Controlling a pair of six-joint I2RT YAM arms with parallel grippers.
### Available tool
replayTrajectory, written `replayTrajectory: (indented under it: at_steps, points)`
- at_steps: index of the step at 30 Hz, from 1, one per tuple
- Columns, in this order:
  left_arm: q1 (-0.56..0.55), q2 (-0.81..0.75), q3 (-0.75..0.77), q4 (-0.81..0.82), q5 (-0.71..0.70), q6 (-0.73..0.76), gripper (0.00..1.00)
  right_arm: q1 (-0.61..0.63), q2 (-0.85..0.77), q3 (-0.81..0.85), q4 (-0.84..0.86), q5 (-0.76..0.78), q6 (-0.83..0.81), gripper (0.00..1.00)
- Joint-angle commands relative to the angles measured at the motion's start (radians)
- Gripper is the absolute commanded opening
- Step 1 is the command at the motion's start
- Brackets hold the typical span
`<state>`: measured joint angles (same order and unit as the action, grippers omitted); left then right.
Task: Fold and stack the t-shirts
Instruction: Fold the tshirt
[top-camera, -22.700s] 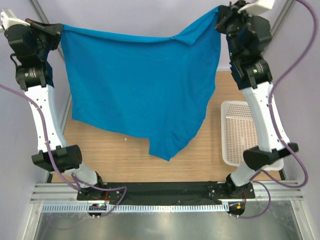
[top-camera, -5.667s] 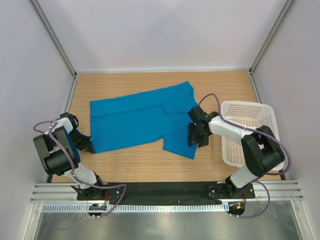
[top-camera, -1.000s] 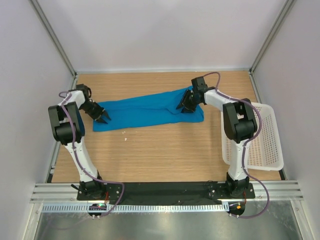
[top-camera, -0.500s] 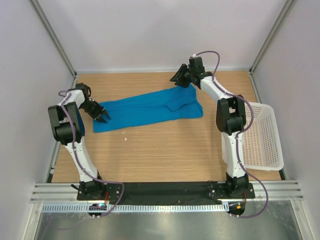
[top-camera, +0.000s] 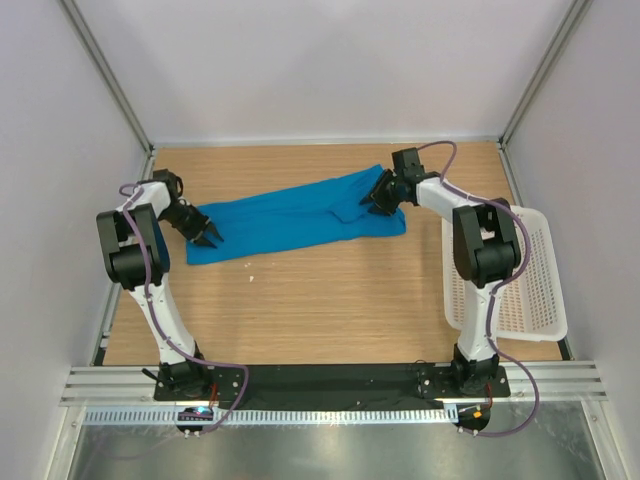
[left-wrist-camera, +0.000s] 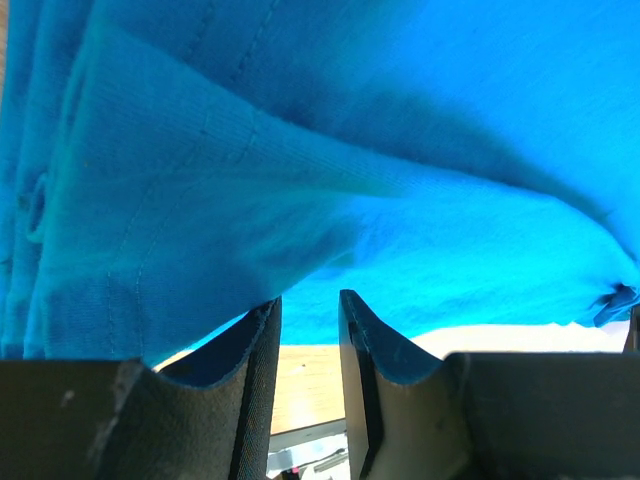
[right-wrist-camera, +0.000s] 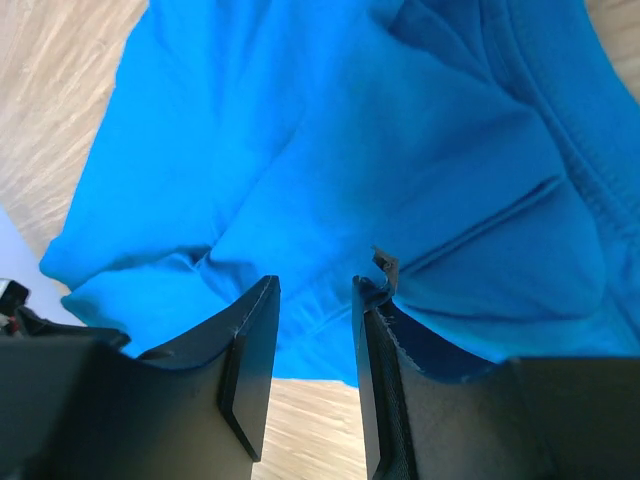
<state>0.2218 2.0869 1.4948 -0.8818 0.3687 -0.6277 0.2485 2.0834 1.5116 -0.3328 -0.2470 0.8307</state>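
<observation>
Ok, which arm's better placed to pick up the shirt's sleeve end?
Right. The right gripper is over the sleeve end of the shirt, jaws apart; the left gripper is at the opposite end.

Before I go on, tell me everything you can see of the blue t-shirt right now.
The t-shirt is plain bright blue soft knit, with no print. It lies on the wooden table, folded into a long narrow band that runs slantwise, its left end nearer the arm bases. A sleeve flap shows near the right end. Stitched hems and soft wrinkles show close up. The left gripper is at its left end, fingertips at the cloth edge, jaws slightly apart. The right gripper is over its right end, jaws apart. The white basket lies apart from it.
</observation>
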Motion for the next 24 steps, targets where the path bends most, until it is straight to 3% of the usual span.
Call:
replayTrajectory:
  at_steps: [1, 13, 24]
  points:
    - [-0.002, -0.037, -0.01, 0.017, 0.036, -0.003, 0.3, 0.003, -0.108, -0.054, 0.169, 0.023, 0.079, 0.41]
    - [-0.002, -0.047, -0.024, 0.018, 0.03, 0.003, 0.3, 0.003, -0.134, -0.12, 0.146, -0.006, 0.11, 0.41]
    - [-0.001, -0.037, -0.03, 0.018, 0.035, 0.006, 0.3, 0.008, -0.151, -0.212, 0.241, -0.02, 0.173, 0.42]
